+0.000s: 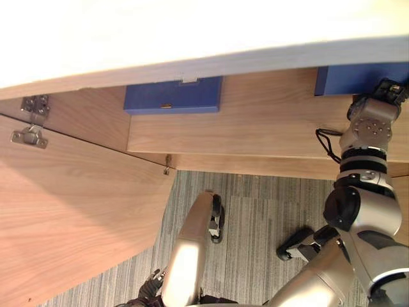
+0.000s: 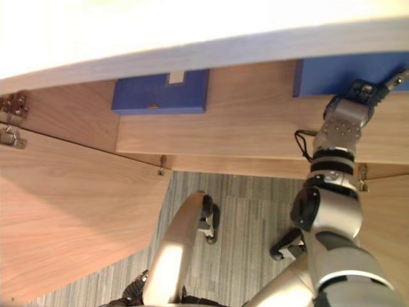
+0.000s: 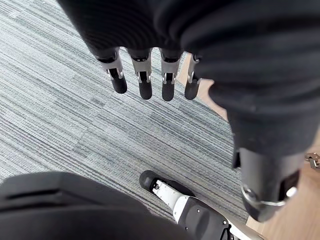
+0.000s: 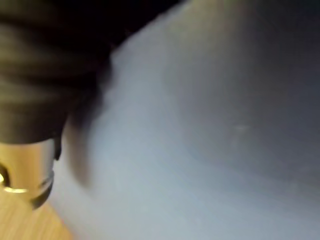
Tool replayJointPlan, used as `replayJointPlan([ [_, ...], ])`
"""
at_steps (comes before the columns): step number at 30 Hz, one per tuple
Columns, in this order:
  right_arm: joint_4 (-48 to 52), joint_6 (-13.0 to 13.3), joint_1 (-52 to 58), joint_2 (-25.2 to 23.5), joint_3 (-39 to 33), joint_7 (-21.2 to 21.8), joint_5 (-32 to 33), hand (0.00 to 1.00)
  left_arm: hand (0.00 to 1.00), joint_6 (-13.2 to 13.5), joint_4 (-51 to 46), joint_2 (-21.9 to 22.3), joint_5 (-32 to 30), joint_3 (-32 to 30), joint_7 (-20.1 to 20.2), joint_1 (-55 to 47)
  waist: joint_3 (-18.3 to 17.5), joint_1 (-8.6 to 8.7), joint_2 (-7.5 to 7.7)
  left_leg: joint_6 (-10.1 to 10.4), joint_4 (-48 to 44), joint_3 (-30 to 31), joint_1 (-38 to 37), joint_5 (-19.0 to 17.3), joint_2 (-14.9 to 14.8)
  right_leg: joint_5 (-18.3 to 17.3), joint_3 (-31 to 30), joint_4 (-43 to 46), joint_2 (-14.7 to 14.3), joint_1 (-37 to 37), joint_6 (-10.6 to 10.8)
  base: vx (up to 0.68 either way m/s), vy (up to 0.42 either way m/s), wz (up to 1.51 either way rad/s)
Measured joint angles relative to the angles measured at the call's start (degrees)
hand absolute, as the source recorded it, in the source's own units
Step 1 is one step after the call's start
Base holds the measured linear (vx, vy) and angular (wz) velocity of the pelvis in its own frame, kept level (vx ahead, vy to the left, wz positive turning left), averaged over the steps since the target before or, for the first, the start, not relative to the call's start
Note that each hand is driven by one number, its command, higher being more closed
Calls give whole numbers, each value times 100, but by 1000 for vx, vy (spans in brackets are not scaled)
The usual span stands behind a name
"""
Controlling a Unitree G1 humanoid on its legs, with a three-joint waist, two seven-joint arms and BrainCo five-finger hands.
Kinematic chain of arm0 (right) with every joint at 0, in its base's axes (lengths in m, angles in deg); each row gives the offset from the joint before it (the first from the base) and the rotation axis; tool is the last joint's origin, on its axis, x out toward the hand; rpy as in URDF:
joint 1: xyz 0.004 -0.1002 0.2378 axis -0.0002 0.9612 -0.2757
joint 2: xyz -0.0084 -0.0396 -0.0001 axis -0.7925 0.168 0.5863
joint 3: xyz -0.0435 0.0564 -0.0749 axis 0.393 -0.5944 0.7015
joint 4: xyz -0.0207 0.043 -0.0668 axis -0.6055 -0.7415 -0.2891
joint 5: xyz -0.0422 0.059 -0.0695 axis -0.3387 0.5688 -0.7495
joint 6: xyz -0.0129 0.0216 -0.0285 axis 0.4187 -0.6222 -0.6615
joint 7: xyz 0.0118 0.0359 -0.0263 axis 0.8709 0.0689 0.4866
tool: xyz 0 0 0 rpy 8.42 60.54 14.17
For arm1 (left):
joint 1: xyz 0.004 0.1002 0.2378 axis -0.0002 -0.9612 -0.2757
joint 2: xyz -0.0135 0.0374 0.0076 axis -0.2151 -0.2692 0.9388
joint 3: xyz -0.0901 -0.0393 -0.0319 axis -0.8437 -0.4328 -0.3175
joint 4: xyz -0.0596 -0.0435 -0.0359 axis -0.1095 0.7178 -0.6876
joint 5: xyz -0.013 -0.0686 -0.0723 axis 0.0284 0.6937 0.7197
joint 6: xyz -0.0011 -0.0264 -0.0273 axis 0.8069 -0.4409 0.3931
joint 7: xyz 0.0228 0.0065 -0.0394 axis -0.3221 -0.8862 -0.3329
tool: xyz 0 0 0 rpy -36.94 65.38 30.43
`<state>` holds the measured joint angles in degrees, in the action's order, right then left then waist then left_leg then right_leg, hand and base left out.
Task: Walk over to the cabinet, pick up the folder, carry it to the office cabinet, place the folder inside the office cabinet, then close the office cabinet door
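Blue is the folder at the far right of the office cabinet. It lies on the wooden shelf, with its far part tucked under the cabinet's white top. The right hand reaches in from the near right, and its dark cover sits at the folder's near edge. In the right wrist view the folder's blue surface lies very close against the hand, with one silver digit beside it over a strip of wood. Most of the fingers are hidden there, so I cannot tell whether they are apart or clamped on the folder.

A second blue folder lies on the same shelf to the left, well apart from the first and also partly under the white top.

On the left, the cabinet door stands swung open toward the near side. Metal hinges sit at its far corner, where it meets the cabinet's side wall.

Grey striped carpet covers the floor near the cabinet. In the left wrist view the left hand hangs over this carpet with its fingers straight and slightly apart, the thumb off to one side. It holds nothing and touches nothing.
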<state>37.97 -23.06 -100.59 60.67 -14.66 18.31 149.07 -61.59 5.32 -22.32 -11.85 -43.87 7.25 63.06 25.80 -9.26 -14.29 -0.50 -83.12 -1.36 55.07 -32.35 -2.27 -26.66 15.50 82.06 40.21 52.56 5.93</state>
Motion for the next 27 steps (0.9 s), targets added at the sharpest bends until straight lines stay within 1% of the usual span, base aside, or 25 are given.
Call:
replayJointPlan([
  [4,-166,-23,219,-69,-50,43,2,0,0,-10,7,10,-11,-23,-17,16,-2,31,-7,1,168,-22,-304,0,-8,-24,72,-151,-7,-314,48,-7,-9,-2],
  [10,-229,-28,647,-189,-488,73,-33,0,0,-24,-9,11,-16,-49,-25,54,-12,58,-14,4,534,13,-841,20,-7,23,365,-506,-40,-987,25,11,-38,1],
  [12,-400,-247,664,-181,-642,37,-52,0,0,-44,-51,5,-104,-66,-25,58,-22,81,-12,14,675,4,-1032,26,-8,37,445,-646,-54,-1198,29,49,-43,-3],
  [13,-440,-294,672,-176,-663,25,-57,0,0,-62,-150,-10,-155,-84,-25,46,-25,86,-10,17,726,3,-1096,27,-13,44,468,-699,-75,-1262,39,40,-28,-3],
  [16,-450,-542,829,-101,-677,21,-78,0,0,-106,-751,-99,-206,-58,-19,-60,-26,86,-8,18,871,-23,-1269,29,-15,64,507,-830,-101,-1429,75,52,-28,-3],
  [17,-465,-660,885,-56,-668,25,-117,0,0,-114,-1063,-135,-203,-29,-14,-127,-26,87,-7,18,925,-44,-1326,32,-16,78,514,-882,-104,-1478,84,49,-16,-4],
  [18,-495,-715,902,-35,-664,28,-170,0,0,-116,-1214,-147,-203,-28,-8,-173,-26,96,-7,17,950,-52,-1359,32,-16,86,521,-910,-107,-1512,93,48,-9,-3],
  [20,-620,-914,964,38,-652,38,-287,0,0,-170,-1651,-192,-189,2,38,-299,-31,130,-2,17,1061,-66,-1478,32,-19,119,587,-1037,-125,-1659,128,52,0,-1],
  [22,-631,-984,1043,67,-630,75,-302,0,0,-229,-1827,-190,-184,63,53,-336,-31,149,-2,7,1111,-67,-1536,38,-26,137,640,-1113,-140,-1745,138,46,5,0],
  [23,-684,-1090,1072,89,-600,105,-377,0,0,-265,-1968,-176,-180,180,88,-383,-27,160,6,6,1142,-96,-1584,38,-67,152,653,-1166,-176,-1799,159,52,7,-4],
  [24,-707,-1175,1088,103,-593,124,-491,0,0,-295,-2032,-166,-173,221,120,-403,-21,157,15,6,1169,-116,-1614,38,-84,162,653,-1194,-190,-1818,163,52,8,-8],
  [25,-760,-1373,1150,137,-545,210,-769,0,0,-340,-2162,-174,-162,231,151,-449,-20,167,17,3,1218,-122,-1671,40,-100,182,676,-1260,-217,-1884,167,66,7,-7],
  [26,-859,-1666,1271,220,-404,394,-1310,0,0,-368,-2283,-168,-161,241,167,-479,-19,181,25,0,1282,-133,-1780,42,-100,194,703,-1325,-224,-1993,181,56,6,-6],
  [27,-893,-1834,1328,234,-373,499,-1655,0,0,-376,-2361,-167,-161,240,174,-501,-18,186,40,0,1320,-145,-1839,43,-100,197,706,-1354,-229,-2044,187,69,-1,-5],
])
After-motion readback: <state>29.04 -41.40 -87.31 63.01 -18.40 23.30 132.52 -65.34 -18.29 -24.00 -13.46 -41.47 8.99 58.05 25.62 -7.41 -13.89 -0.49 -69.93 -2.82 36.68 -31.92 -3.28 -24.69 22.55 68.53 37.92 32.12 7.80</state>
